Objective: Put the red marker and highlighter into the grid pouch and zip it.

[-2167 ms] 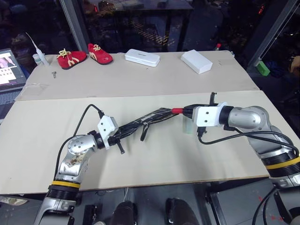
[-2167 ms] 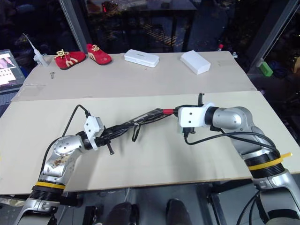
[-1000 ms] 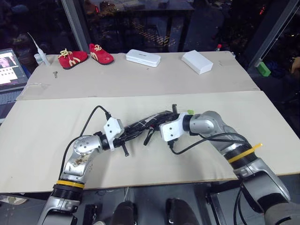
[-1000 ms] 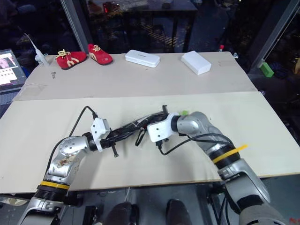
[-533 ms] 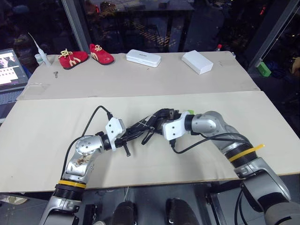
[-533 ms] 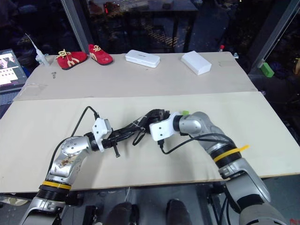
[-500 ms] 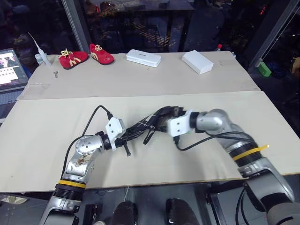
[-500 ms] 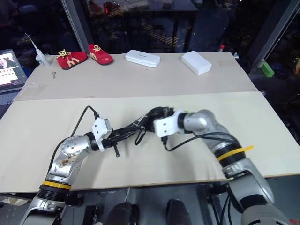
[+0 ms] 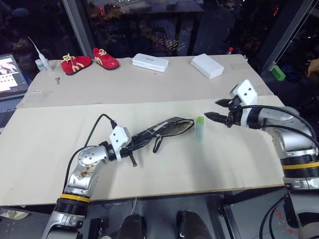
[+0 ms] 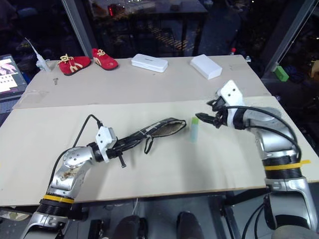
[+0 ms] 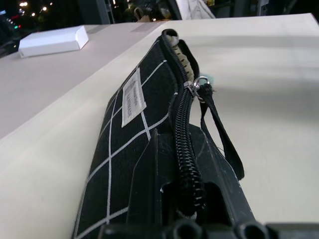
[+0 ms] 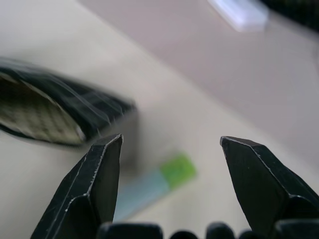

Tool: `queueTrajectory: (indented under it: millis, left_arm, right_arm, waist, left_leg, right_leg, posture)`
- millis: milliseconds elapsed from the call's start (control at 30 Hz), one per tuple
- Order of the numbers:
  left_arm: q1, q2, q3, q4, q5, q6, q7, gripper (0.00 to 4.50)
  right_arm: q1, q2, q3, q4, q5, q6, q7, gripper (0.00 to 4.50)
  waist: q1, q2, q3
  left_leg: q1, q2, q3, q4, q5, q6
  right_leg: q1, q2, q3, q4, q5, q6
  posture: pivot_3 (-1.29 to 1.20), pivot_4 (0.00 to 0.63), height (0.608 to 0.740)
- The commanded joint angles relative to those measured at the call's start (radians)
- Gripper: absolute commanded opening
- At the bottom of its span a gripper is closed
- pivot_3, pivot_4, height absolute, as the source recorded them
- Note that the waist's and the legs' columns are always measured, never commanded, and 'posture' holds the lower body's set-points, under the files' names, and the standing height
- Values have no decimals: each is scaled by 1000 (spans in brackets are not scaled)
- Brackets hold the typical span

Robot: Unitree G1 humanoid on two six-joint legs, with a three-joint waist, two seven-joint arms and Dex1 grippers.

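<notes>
The grid pouch (image 9: 162,131) lies slanted at mid-table, black with white lines, its mouth gaping toward the highlighter (image 9: 199,128). My left gripper (image 9: 134,145) is shut on the pouch's near end. In the left wrist view the zipper (image 11: 185,124), white label (image 11: 132,97) and black loop (image 11: 222,139) show. The pale green highlighter lies flat just right of the mouth. My right gripper (image 9: 213,109) hovers open, empty, a little right of the highlighter; in its wrist view the highlighter (image 12: 149,184) lies between its fingers (image 12: 99,184), the pouch mouth off to the upper left. The red marker is hidden.
Red shoes (image 9: 89,59), two white cases (image 9: 150,61) (image 9: 207,65) and a small bottle (image 9: 40,62) sit along the table's back. A laptop (image 9: 10,72) stands at the far left and a green block (image 9: 277,73) off the table's right.
My right gripper has pulled out of the pouch mouth, swung right past the highlighter and opened. The left gripper and pouch have stayed put.
</notes>
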State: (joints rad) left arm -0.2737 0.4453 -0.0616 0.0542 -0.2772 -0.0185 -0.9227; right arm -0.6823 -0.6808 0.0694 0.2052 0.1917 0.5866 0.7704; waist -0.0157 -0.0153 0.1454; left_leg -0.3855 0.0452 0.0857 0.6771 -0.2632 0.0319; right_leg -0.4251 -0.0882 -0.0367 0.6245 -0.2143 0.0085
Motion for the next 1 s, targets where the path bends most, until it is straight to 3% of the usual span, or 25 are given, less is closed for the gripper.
queueTrajectory:
  millis: [33, 433, 867, 1000]
  left_arm:
    - [0, 6, 30, -36, -12, -12, 17, 0]
    - [-20, 3, 58, -7, -6, -24, 36, 0]
    - [4, -12, 62, -15, -1, -35, 61, 0]
    - [3, -12, 61, -13, -1, -38, 61, 0]
  right_arm:
    - [-38, 81, 43, 84, -79, 106, -132, 3510]
    - [-62, 192, 72, 138, -141, 193, -230, 3510]
    - [118, 251, 1, -87, -100, 403, -306, 3510]
    - [120, 247, -1, -83, -103, 379, -315, 2195]
  waist:
    - [1, 0, 0]
    - [7, 1, 0]
    - [10, 1, -2]
    - [10, 1, -2]
  left_leg:
    - [-1, 0, 1, 0, 0, 0]
    - [-3, -1, 0, 0, 0, 0]
    - [-1, -1, -1, 0, 0, 0]
    - [-1, -1, -1, 0, 0, 0]
  right_leg:
    - [-1, 0, 0, 0, 0, 0]
    - [0, -2, -2, -1, 0, 1]
    - [2, -2, -3, -1, 0, 2]
    - [2, -2, -3, -1, 0, 2]
  posture:
    - [0, 150, 740]
    - [0, 150, 740]
    - [0, 150, 740]
    - [0, 150, 740]
